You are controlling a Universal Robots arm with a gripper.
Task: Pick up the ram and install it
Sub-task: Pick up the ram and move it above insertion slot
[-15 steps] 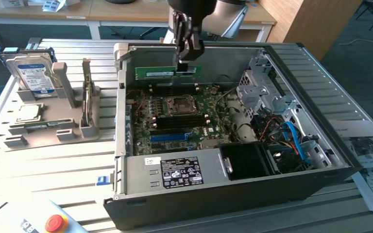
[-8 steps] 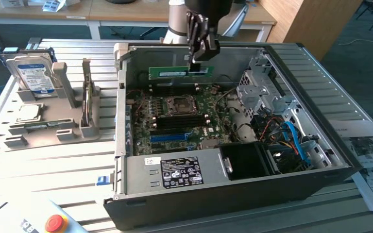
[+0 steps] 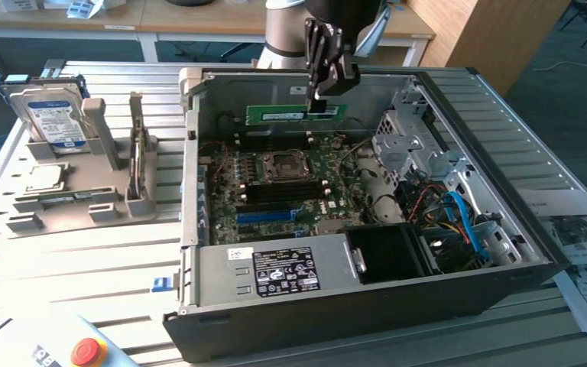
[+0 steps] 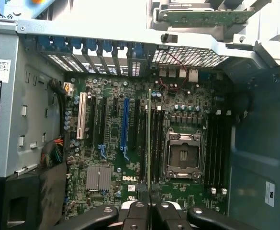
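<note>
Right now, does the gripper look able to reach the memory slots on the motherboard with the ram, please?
Probably yes. The gripper holds the ram above the open case, and nothing appears to lie between it and the memory slots beside the processor socket.

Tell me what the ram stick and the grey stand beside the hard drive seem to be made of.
Ram: green circuit-board laminate, probably fibreglass, matte, with a white label. Grey stand: likely plastic, moulded or printed, judging by its uniform dull grey, thick walls and lack of metallic shine.

motherboard [image 4: 130, 178] reads "dell"; nothing else is legible
</note>
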